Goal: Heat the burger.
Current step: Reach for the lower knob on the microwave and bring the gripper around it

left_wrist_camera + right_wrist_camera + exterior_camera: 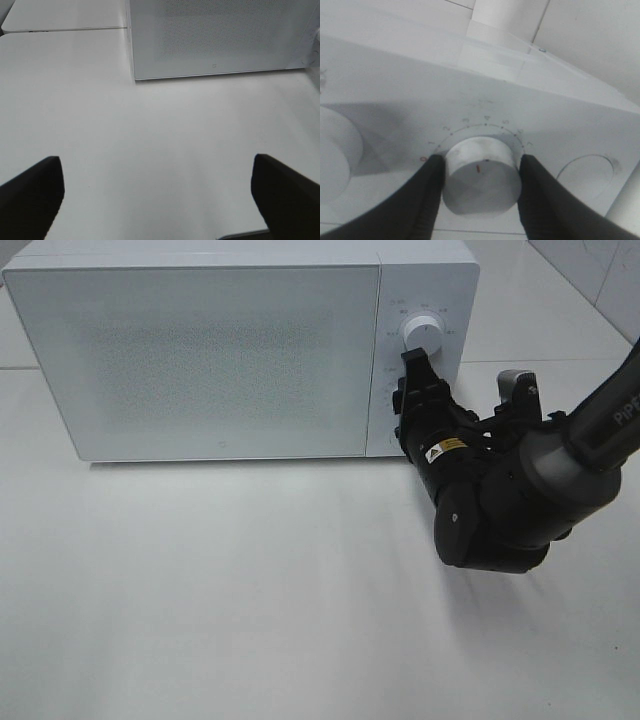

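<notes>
The burger is out of view in every frame. The white microwave (200, 350) stands at the back of the table with its door closed. My right gripper (420, 375) is at the control panel, below the upper white dial (425, 330). In the right wrist view the right gripper (482, 160) is shut on a round white dial (480, 182) with a red mark, one black finger (427, 190) pressed on each side. My left gripper (155, 164) hangs open over bare table, facing the microwave (220, 40), with nothing between its fingers.
The white tabletop (250, 590) stretches in front of the microwave. The right arm (560, 460) reaches in from the right edge. A numbered scale rings the gripped dial, with another round knob (332, 155) and a round button (585, 175) beside it.
</notes>
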{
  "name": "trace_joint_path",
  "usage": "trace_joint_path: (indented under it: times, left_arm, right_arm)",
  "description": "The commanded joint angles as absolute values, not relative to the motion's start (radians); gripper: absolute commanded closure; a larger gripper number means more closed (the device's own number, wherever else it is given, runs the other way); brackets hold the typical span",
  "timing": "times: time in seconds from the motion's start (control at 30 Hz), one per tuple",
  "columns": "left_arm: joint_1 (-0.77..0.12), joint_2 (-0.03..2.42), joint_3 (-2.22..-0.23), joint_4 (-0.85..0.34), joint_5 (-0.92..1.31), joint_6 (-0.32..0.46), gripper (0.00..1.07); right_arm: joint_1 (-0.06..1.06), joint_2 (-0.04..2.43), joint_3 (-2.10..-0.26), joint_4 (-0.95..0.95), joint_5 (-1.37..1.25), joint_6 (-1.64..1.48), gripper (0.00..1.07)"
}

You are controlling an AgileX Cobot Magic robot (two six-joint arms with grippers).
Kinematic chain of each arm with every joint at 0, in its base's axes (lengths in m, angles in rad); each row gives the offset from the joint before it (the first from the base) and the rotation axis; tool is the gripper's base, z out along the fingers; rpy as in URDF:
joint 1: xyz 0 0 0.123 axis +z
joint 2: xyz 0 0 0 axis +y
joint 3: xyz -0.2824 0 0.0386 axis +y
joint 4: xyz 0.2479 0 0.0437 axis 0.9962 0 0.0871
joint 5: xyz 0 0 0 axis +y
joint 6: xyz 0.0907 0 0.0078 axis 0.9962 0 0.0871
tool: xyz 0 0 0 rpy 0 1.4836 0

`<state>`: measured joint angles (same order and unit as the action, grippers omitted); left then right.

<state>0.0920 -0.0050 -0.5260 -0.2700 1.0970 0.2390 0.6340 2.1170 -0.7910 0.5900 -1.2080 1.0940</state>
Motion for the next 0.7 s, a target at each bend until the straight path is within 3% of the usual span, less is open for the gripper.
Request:
trace_joint_path:
  times: [0.03, 0.3, 0.7]
  left_arm:
    - [0.094, -0.024, -0.524, -0.273, 1.086, 0.233, 0.13]
    - [0.094, -0.024, -0.524, -0.273, 1.086, 0.233, 0.13]
    - [0.094, -0.024, -0.524, -0.273, 1.086, 0.233, 0.13]
  right_arm:
    - [0.642, 2.108, -0.828, 0.417, -1.296, 1.324, 1.07]
    - [0.642, 2.108, -0.828, 0.421, -1.327, 1.503, 1.07]
    - [0.642, 2.108, -0.828, 0.424, -1.333, 1.519, 1.07]
